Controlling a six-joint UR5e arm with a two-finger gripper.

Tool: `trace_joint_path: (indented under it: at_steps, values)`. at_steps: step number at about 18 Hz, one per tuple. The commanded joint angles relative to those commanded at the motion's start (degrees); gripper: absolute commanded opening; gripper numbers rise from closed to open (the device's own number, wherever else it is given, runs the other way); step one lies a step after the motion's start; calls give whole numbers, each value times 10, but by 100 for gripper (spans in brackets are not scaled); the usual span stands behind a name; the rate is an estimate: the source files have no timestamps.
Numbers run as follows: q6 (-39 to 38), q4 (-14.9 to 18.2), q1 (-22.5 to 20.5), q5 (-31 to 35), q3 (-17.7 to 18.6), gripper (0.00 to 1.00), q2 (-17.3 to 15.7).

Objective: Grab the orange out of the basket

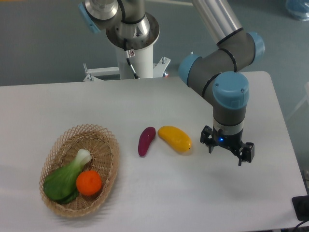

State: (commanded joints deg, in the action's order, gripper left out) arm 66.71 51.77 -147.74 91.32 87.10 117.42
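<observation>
The fixed camera looks down across a white tabletop (159,193). The basket (108,140) sits at the near left, and the orange (89,183) lies inside it toward the near end, touching a leafy green vegetable (65,179) whose pale stalk points toward the far rim. The orange probably rests there because the shallow woven wall keeps it from rolling.

The hand (227,148) hangs over the right side of the tabletop, well apart from the basket, pointing straight down, with its fingers spread and nothing between them. That looks like a waiting pose, so I judge the reach toward the orange has not yet begun.

Between hand and basket lie two loose pieces directly on the tabletop: a purple eggplant-like piece (146,141) and a yellow mango-like fruit (175,138), just beside each other.

Count: one basket, one orange, one leafy vegetable, one purple piece, one yellow fruit, one arm.
</observation>
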Motion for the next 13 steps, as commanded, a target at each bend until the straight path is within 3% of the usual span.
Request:
trace_joint_path:
  at_steps: [8, 13]
  values:
    - [-3, 1, 4, -3, 0, 100, -4]
    - [-93, 2, 39, -16, 9, 100, -7]
